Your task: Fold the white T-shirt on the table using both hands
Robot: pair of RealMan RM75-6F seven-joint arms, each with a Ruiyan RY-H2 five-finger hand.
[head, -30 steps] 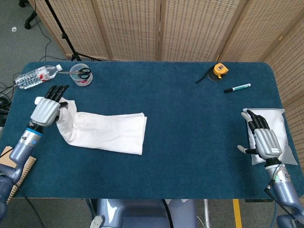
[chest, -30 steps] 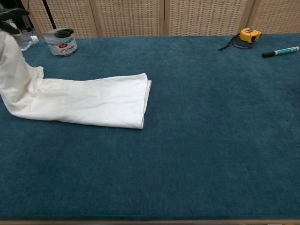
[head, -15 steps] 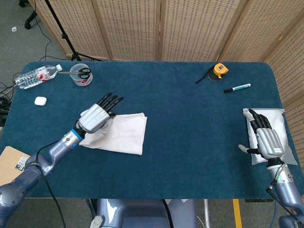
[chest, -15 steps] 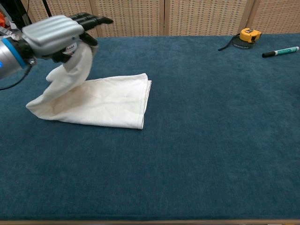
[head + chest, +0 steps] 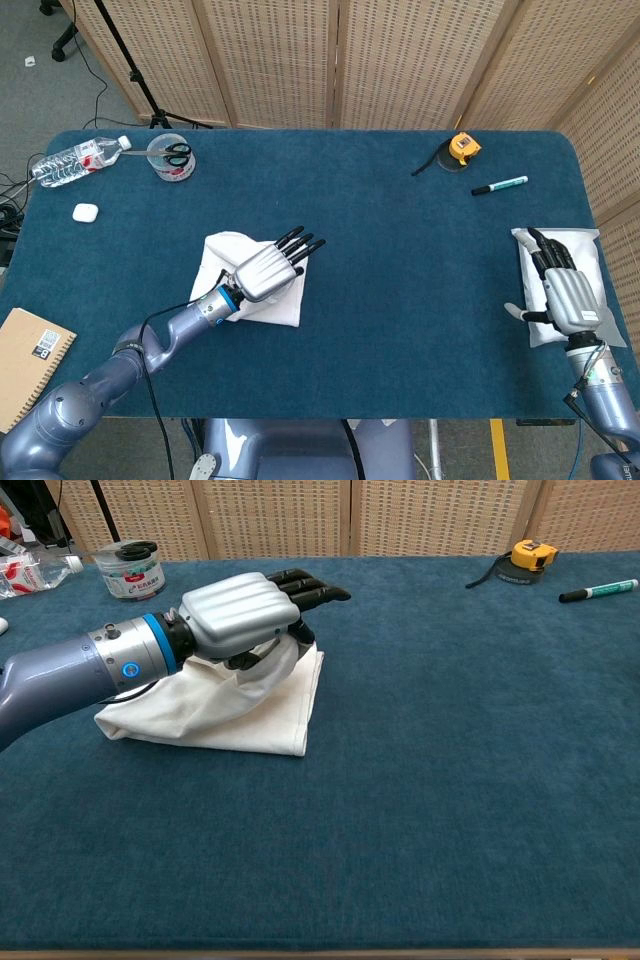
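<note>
Fold step in hand: I'm bringing the shirt's (image 5: 222, 258) left end over onto the right half, so the job now is to land the carried edge square on the lower layer's edge.

I'd lower the left hand (image 5: 268, 272) flat until the cloth rests, then let go and draw straight back along the forearm so nothing drags. If I lift before the cloth settles, the top layer will likely spring back or skew. One smoothing pass toward the fingertips should flatten the bulge.

Table (image 5: 400, 300): the shirt lies on it, on my left half, well apart from the right hand (image 5: 568, 298).

Shirt vs left hand: directly under it. In the chest view a bunched fold (image 5: 262, 666) hangs from beneath the palm, gripped between thumb and fingers, while the fingertips (image 5: 318, 588) reach just past the shirt's right edge. The rest spreads below and behind the wrist.

Right hand: fingers extended and apart, holding nothing, hovering above a white bag (image 5: 592, 262).
</note>
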